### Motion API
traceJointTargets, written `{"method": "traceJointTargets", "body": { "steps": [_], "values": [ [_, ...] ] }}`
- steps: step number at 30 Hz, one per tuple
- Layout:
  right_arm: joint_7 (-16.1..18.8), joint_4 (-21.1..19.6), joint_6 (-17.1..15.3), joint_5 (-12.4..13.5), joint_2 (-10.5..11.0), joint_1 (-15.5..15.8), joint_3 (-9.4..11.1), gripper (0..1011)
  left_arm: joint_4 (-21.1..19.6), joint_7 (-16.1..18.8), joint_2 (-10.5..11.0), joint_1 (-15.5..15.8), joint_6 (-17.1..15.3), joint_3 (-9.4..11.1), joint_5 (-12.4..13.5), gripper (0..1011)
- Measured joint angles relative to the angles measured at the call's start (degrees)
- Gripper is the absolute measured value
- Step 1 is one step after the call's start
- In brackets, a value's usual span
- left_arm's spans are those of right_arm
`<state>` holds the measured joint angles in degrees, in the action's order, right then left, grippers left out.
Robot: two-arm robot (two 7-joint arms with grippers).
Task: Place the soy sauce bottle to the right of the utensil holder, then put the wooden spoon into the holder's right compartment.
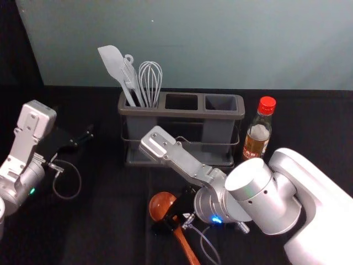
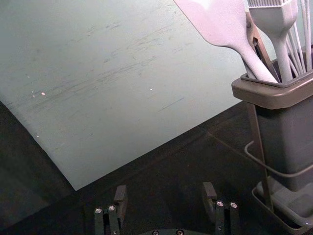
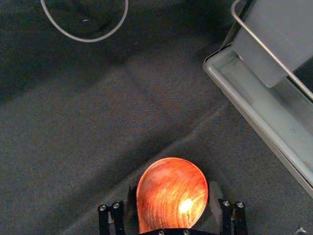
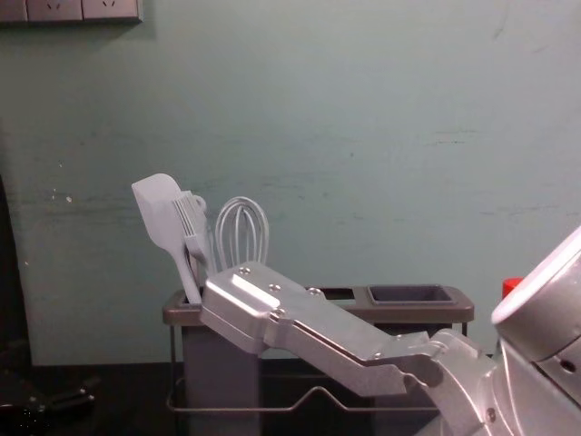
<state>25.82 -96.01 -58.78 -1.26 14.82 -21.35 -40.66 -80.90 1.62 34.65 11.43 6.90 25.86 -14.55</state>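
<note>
The soy sauce bottle (image 1: 258, 130), red-capped, stands upright to the right of the grey utensil holder (image 1: 223, 115); its cap (image 4: 511, 286) peeks past the right arm in the chest view. In front of the holder lies the wooden spoon (image 1: 161, 206). My right gripper (image 1: 172, 218) is down over it; in the right wrist view the right gripper (image 3: 172, 203) is open, its fingers on both sides of the spoon's bowl (image 3: 172, 193). My left gripper (image 1: 87, 137) stays left of the holder, and the left wrist view shows the left gripper (image 2: 165, 198) open with nothing between its fingers.
A spatula (image 1: 113, 63), a brush and a whisk (image 1: 150, 80) stand in the holder's left compartment. Its middle and right compartments hold nothing visible. A wire rail (image 4: 318, 392) runs along the holder's front. Behind everything is a pale green wall (image 1: 209, 44).
</note>
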Motion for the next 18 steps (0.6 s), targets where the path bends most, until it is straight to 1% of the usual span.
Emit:
{"method": "traceJointTargets", "body": {
  "steps": [14,17,18],
  "values": [
    [-0.1,0.0,-0.2,0.1,0.1,0.0,0.0,995,0.0,0.0,0.0,0.0,0.0,0.0,0.0,1005],
    [-0.1,0.0,-0.3,0.2,0.1,0.0,0.0,951,0.0,0.0,0.0,0.0,0.0,0.0,0.0,1005],
    [-0.1,0.0,-0.3,0.2,0.1,0.0,0.0,895,0.0,0.0,0.0,0.0,0.0,0.0,0.0,1005]
  ]
}}
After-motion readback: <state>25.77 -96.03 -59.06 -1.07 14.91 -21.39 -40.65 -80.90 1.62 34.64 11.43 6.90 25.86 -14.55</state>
